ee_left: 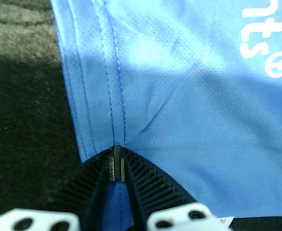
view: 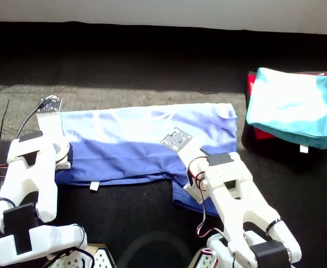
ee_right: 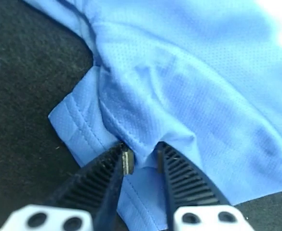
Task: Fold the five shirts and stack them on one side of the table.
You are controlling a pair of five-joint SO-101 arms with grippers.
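The left arm [view: 32,173] stood folded low, and the left gripper [ee_left: 116,161] had its jaws clamped tight on the shirt [ee_left: 179,96]. The right arm [view: 236,195] lay stretched forward and low, with the right gripper [ee_right: 141,161] pinching a fold, its jaws nearly together.
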